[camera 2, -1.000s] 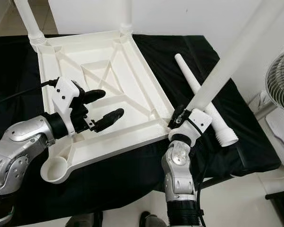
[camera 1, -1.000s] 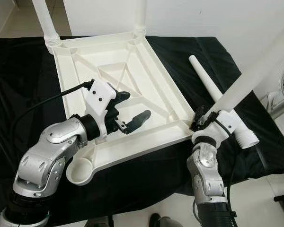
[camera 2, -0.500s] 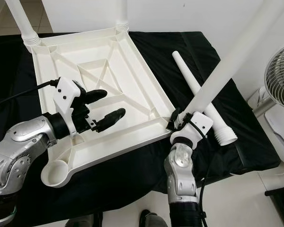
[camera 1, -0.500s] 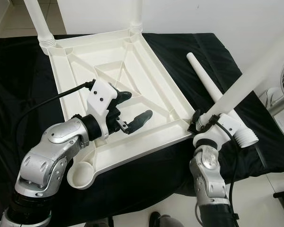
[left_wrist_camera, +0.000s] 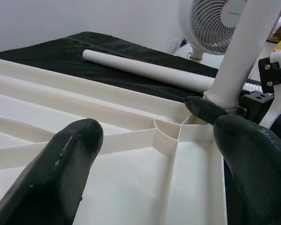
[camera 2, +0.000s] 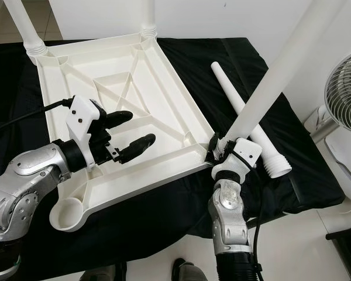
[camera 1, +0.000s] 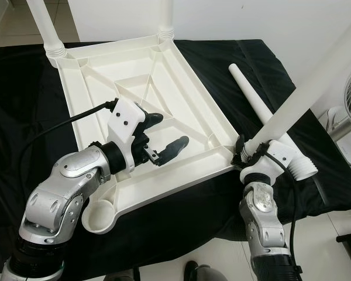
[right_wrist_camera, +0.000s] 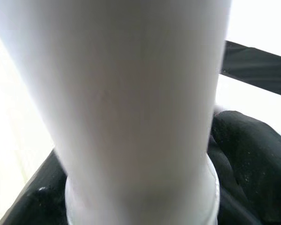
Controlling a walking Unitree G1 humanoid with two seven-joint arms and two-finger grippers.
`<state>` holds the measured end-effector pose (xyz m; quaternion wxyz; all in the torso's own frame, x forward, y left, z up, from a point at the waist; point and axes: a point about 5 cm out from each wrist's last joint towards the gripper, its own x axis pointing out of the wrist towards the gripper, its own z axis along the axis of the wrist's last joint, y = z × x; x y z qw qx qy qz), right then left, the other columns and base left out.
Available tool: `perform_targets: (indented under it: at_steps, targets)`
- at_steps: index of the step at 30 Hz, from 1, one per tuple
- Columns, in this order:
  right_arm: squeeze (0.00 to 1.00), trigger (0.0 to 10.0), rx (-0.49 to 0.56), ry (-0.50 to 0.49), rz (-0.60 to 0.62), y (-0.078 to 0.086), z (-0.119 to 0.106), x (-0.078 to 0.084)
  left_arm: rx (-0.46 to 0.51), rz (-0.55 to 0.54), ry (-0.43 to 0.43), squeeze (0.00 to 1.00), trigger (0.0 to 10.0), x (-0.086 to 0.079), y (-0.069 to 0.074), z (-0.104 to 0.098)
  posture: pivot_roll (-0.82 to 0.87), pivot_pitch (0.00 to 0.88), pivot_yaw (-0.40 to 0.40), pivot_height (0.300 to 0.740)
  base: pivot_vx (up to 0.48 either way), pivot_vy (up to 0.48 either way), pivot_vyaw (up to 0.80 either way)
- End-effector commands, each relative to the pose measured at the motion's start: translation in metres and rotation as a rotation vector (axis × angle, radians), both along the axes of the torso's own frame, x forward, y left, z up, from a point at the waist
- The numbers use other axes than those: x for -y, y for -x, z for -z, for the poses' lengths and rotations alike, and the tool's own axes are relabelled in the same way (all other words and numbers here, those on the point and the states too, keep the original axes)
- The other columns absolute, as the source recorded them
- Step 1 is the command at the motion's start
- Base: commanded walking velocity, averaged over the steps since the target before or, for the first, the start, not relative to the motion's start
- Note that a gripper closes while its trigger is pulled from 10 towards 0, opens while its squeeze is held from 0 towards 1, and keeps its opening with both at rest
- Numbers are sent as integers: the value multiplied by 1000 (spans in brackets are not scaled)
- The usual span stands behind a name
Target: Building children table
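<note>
White moulded plastic tabletop (camera 1: 158, 88) lies upside down on black cloth (camera 1: 251, 64), ribs and diagonal braces up, smooth and slightly glossy. Two legs already stand in its far corners: far-left leg (camera 1: 44, 26) and far-right leg (camera 1: 165, 17). Near-left socket (camera 1: 99, 213) is an open round cup.

My left gripper (camera 1: 158, 136) hovers over the ribbed middle of the tabletop, fingers spread apart, nothing between them; rounded black fingertips (left_wrist_camera: 72, 159) frame the near-right corner in the wrist view.

My right gripper (camera 1: 248, 149) is clamped on the lower end of a white tubular leg (camera 1: 316, 76), which slants up and to the right from the tabletop's near-right corner. Its ringed base (right_wrist_camera: 140, 197) is seen close in the right wrist view, blurred.

A spare leg (camera 1: 263, 114), tapered with a ridged thick end, lies on the cloth right of the tabletop, passing behind the held leg. A fan (camera 2: 345, 88) stands at far right, off the cloth.
</note>
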<state>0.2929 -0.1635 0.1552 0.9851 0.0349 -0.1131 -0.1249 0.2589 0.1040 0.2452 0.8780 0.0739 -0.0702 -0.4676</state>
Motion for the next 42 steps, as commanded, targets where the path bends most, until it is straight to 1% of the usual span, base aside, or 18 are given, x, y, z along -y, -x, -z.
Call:
perform_targets:
  at_steps: [1,7,26,33,35,38,42]
  targets:
    - [0,10000,-9,9,-1,3,4,2,-1,-35,11,0,10000,0,-2,1,95,209,-21,740,0,0,0]
    - [0,10000,-8,9,1,4,5,5,-1,-34,14,0,10000,1,-1,1,96,210,-21,740,0,0,0]
    - [0,10000,76,73,-51,2,-14,11,-4,-34,18,0,10000,1,-1,2,90,213,-24,740,0,0,0]
    - [0,10000,103,89,-91,2,-23,13,-3,-34,20,0,10000,1,-1,1,86,217,-26,740,0,0,0]
    - [0,10000,105,91,-112,2,-24,12,-3,-34,20,0,10000,1,-1,1,86,217,-26,740,0,0,0]
    - [0,10000,118,121,-169,2,-29,12,-3,-34,21,0,10000,2,0,1,83,218,-27,740,0,0,0]
    - [0,10000,122,121,-182,2,-31,13,-3,-34,22,0,10000,2,-1,1,83,218,-27,740,0,0,0]
